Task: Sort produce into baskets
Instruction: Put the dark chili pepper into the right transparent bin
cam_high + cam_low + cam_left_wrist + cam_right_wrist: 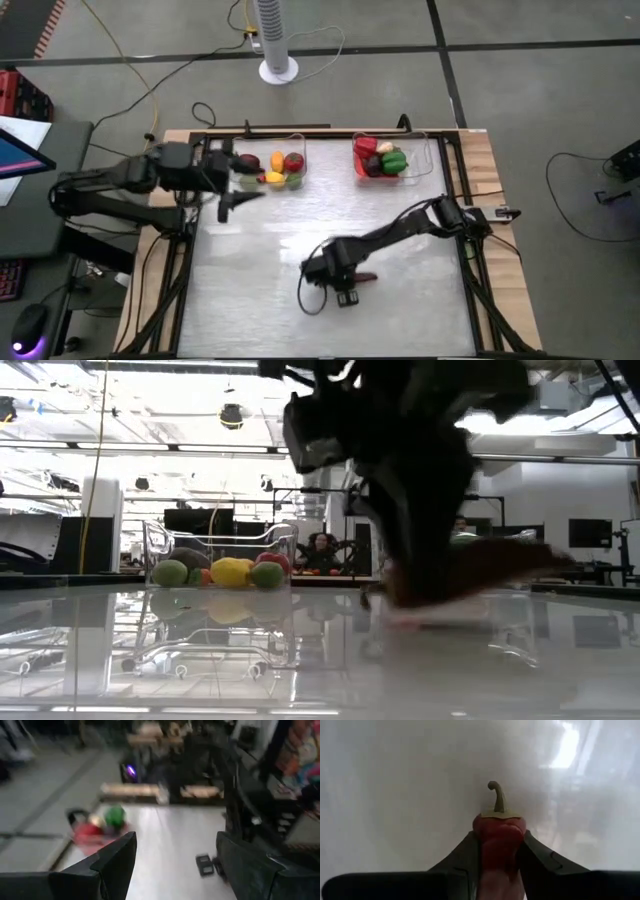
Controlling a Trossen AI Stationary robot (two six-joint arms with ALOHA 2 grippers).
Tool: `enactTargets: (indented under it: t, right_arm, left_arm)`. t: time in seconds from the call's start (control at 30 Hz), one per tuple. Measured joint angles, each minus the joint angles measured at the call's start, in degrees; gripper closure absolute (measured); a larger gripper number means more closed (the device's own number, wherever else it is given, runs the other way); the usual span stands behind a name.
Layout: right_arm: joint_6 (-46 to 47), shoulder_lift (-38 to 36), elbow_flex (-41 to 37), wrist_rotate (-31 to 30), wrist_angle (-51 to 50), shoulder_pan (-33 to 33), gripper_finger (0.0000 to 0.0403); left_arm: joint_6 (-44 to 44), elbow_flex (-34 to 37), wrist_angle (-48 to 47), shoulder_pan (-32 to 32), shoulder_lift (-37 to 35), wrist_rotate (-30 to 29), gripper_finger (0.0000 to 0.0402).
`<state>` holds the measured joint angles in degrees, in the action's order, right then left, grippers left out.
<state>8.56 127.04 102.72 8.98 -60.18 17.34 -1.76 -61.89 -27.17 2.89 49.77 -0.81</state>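
Right gripper [497,855] is down at the table near the middle-front of the work surface, fingers [462,857] closed in against both sides of a red chilli [498,837]. Chilli's long axis runs along the line between the fingers, green curved stem end pointing away from the wrist, out past the fingertips; the rest of the body lies back between the fingers. In the high view the right gripper [345,285] sits low over the table with the chilli [366,277] showing as a dark red sliver just beside it, held just clear of the tabletop [300,230].

Left gripper [235,190] hangs over the table's left rear, beside the left basket [275,168], fingers [117,860] spread wide with nothing between them.

Counts: two clear baskets, both at the rear edge. The left basket holds about seven pieces: dark purple, red, yellow, orange, green. The right basket [395,160] holds about four: red, green, a pale one, a dark one; exact count is hard to tell since they overlap. One chilli out over the table, in the right gripper. In the low view the near basket [220,555] shows green, yellow and red pieces through its wall.
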Motion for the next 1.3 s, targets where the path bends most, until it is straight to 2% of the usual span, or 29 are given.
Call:
enactTargets:
  t: [0.13,0.23,0.33,0.43,0.5,0.73,0.9,1.13,1.3]
  right_arm:
    - [-1.83,-3.45,1.26,-3.64,-10.02,-3.98,0.0268]
    - [-2.86,-7.02,1.07,-9.75,-17.01,-7.68,0.0256]
    - [-2.73,-11.36,1.02,-16.82,-22.12,-12.37,0.0256]
    - [-0.16,-15.98,1.02,-23.71,-26.48,-18.09,0.026]
    - [1.97,-18.76,1.02,-25.95,-27.03,-22.02,0.0258]
    - [5.99,-24.27,1.04,-30.09,-29.19,-35.57,0.024]
    - [3.86,-24.8,1.02,-34.76,-29.84,-43.33,0.0239]
    - [1.42,-23.33,0.98,-34.71,-29.79,-52.82,0.0235]
    - [-0.07,-22.89,1.0,-33.32,-29.72,-56.99,0.0203]
  left_arm:
    - [1.72,-3.14,0.43,1.39,-0.67,-0.88,0.0141]
    - [1.26,-2.41,1.79,1.95,-1.54,2.42,0.0141]
    - [-0.77,-0.12,5.27,1.92,-2.94,5.22,0.0141]
    - [-2.95,4.1,10.26,1.93,-5.58,5.05,0.0141]
    - [-4.59,7.71,12.6,1.93,-7.97,3.99,0.0141]
    - [-13.74,20.38,13.32,1.93,-19.1,-1.76,0.0141]
    - [-21.2,26.24,10.48,1.93,-27.82,-6.51,0.0141]
    - [-29.71,28.39,1.02,1.93,-34.22,-11.04,0.0141]
    - [-31.49,28.37,-0.28,1.93,-35.56,-11.13,0.0141]
